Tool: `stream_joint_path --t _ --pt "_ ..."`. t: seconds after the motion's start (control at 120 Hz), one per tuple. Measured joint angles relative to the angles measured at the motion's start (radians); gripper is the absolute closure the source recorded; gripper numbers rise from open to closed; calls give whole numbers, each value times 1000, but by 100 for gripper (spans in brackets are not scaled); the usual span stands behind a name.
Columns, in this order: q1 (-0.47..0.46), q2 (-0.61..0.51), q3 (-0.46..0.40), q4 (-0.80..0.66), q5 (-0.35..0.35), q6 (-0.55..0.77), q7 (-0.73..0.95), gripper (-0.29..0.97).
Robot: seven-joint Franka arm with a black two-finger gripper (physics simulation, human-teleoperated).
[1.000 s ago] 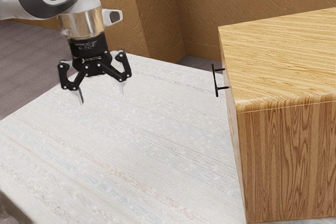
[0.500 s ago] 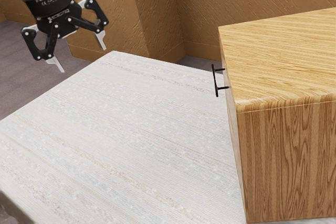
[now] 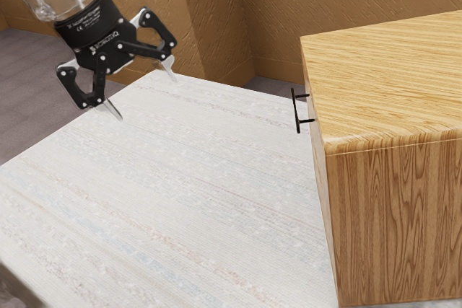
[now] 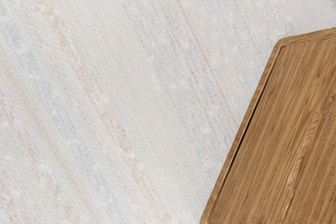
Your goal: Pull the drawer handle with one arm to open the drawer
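A wooden drawer cabinet (image 3: 390, 149) stands on the white table (image 3: 166, 200) at the exterior view's right. Its thin black handle (image 3: 297, 112) sticks out from the face turned toward the back left. My black gripper (image 3: 141, 90) hangs tilted above the table's far left corner, well away from the handle, open with nothing between its fingers. In the wrist view the cabinet's wooden drawer front sits beside the pale table surface (image 4: 115, 93).
Brown textured walls (image 3: 289, 12) rise behind the table. A grey floor (image 3: 29, 99) lies beyond the table's left edge. Bare tabletop stretches between my gripper and the cabinet.
My gripper rose and swung to the exterior view's upper left, then came back down and to the right, now tilted. The cabinet and its handle stayed still.
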Motion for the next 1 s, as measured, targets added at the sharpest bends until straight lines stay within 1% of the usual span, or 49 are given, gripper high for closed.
stream_joint_path --t 0.033,0.058,0.092,0.117,0.158,0.2,0.25,0.383,0.458,0.608,0.683,0.808,0.9,1.0 --pt "-155 -50 96 -2 61 28 -7 0" --pt "-255 -91 149 -3 115 46 -13 0" --pt "-358 -147 198 -6 184 67 -20 0" --pt "-413 -185 225 -9 230 80 -25 0" --pt "-466 -222 251 -13 289 100 -32 0" --pt "-504 -239 276 -13 332 118 -34 1" --pt "-536 -262 298 -16 365 146 -33 1" --pt "-668 -410 320 -29 443 200 -23 3" --pt "-700 -444 322 -53 470 218 -20 4" --pt "-727 -455 321 -101 493 247 -24 6" --pt "-730 -459 323 -101 498 259 -19 6" --pt "-735 -510 342 -93 503 277 -3 7" --pt "-772 -554 368 -76 537 288 16 7" --pt "-797 -570 377 -71 557 297 40 8"
